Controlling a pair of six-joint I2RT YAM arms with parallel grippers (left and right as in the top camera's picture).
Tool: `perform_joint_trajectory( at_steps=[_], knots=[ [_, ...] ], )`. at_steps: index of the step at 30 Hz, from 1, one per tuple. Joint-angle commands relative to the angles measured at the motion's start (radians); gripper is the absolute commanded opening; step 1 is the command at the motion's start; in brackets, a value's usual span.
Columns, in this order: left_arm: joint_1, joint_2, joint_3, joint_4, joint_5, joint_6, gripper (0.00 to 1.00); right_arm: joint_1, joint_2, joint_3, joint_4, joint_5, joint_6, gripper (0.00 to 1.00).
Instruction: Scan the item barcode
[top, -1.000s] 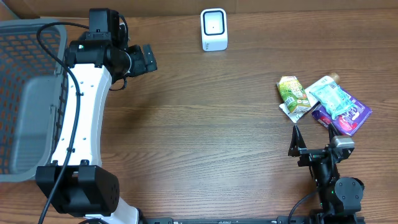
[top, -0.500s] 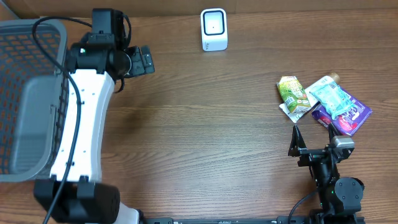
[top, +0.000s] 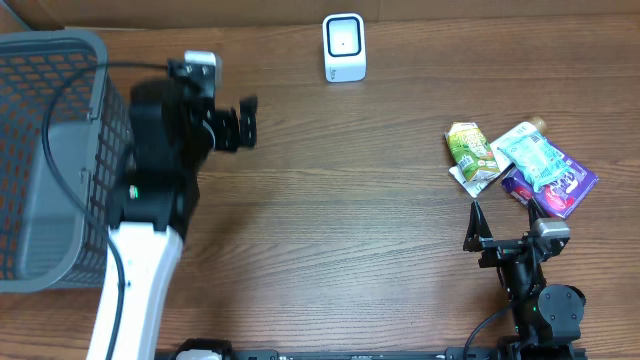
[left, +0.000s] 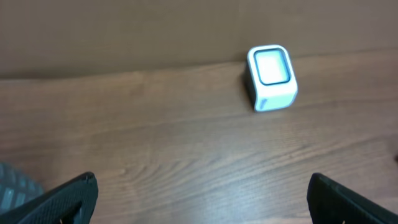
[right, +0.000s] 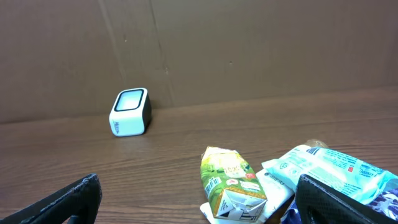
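The white barcode scanner (top: 344, 47) stands at the back of the table, also seen in the left wrist view (left: 272, 76) and the right wrist view (right: 130, 112). A small pile of items lies at the right: a green carton (top: 470, 150), a light blue pouch (top: 535, 158), a purple packet (top: 562, 190) and a white packet under them. My left gripper (top: 246, 122) hangs open and empty over the back left, to the left of the scanner. My right gripper (top: 505, 236) stands open just in front of the pile, with the green carton (right: 231, 183) ahead of its fingers (right: 62, 202).
A grey mesh basket (top: 50, 150) fills the far left side, beside the left arm. A brown cardboard wall (right: 249, 50) runs behind the scanner. Bare wood tabletop (top: 340, 200) lies between the two arms.
The left arm has swung away from the basket and changed posture, its gripper shifting slightly right. The right arm and the items have not moved.
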Motion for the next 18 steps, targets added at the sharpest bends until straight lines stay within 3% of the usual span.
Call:
perform_joint_trajectory(
  at_steps=[1, 14, 18],
  knots=[
    [0.006, -0.159, -0.171, 0.110, 0.046, 0.087, 1.00, -0.007, -0.012, -0.011, 0.003, -0.005, -0.003, 1.00],
    [0.073, -0.768, -0.895, 0.592, 0.027, 0.092, 1.00, -0.007, -0.012, -0.011, 0.003, -0.005, -0.003, 1.00],
    [0.073, -0.921, -1.025, 0.624, -0.045, 0.099, 1.00, -0.007, -0.012, -0.011, 0.003, -0.005, -0.003, 1.00]
  ],
)
